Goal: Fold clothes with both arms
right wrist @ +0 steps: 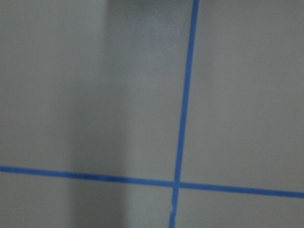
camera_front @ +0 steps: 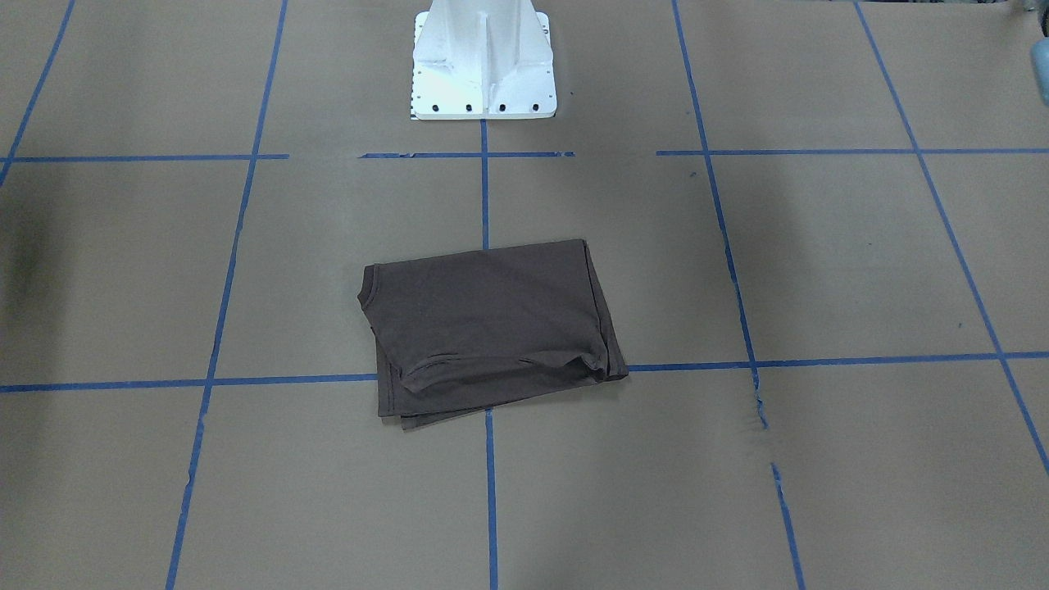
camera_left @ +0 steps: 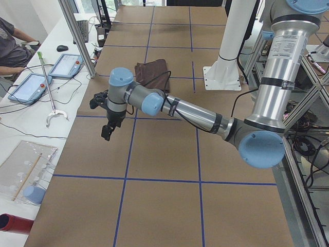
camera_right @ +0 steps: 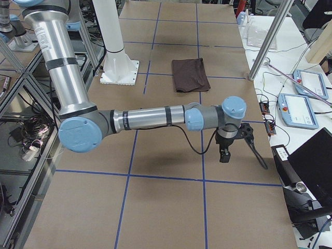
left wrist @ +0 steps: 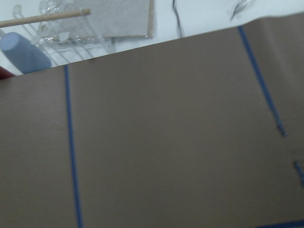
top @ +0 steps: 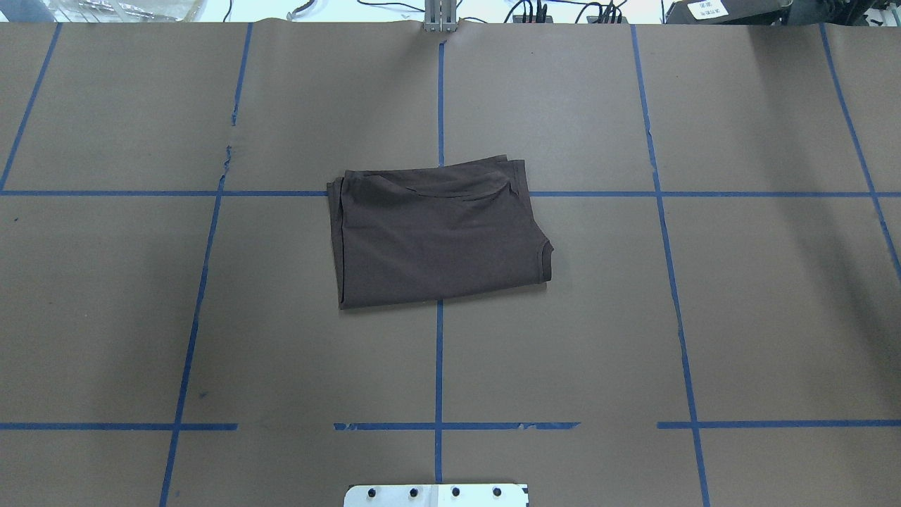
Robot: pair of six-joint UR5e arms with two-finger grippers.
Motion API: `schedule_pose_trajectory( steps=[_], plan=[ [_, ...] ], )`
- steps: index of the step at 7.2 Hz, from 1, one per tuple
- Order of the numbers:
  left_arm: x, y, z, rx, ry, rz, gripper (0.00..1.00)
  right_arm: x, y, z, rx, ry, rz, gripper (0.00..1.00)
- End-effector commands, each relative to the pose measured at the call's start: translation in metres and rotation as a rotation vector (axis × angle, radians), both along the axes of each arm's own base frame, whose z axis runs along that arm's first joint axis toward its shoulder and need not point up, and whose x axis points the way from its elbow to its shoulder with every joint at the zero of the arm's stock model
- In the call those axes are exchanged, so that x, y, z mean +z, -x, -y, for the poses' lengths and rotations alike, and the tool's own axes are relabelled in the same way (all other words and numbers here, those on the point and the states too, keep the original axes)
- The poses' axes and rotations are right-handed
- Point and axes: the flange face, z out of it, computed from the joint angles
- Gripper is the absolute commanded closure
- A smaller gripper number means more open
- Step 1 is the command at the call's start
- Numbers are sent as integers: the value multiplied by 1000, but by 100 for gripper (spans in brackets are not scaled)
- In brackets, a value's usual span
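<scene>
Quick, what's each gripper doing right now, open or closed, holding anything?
Left gripper: open, holding nothing; away from the T-shirt.
Right gripper: open, holding nothing; also away from it.

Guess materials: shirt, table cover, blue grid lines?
T-shirt: soft matte knit, probably cotton blend; limp layered folds, ribbed collar. Table cover: matte brown paper, likely kraft; faint puckers by one line. Grid lines: blue tape, probably painter's; ragged, broken ends.

Left arm (camera_left: 195, 114) and right arm (camera_right: 148, 118) stretch out level; left gripper (camera_left: 106, 134) and right gripper (camera_right: 224, 155) hang downward, both open.
</scene>
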Motion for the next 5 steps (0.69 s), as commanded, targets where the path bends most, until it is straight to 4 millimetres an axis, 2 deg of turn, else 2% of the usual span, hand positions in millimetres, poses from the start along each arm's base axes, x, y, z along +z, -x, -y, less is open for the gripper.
schedule_pose_trajectory(
  steps=[1, 2, 3, 4, 5],
  plan=[
    [33, 22, -32, 88, -71, 34, 0, -7, -27, -94, 11, -21, -7, 0],
    [58, 28, -37, 79, -34, 68, 0, -4, -31, -106, 19, -18, 3, 0],
    [99, 27, -34, 74, 56, 69, 0, -7, -31, -117, 13, -31, -1, 0],
    [115, 27, -39, 77, 107, 63, 0, 0, -30, -118, 19, -7, 5, 0],
    [120, 27, -42, 81, 160, 59, 0, 7, -30, -117, 20, 7, 6, 0]
  ],
)
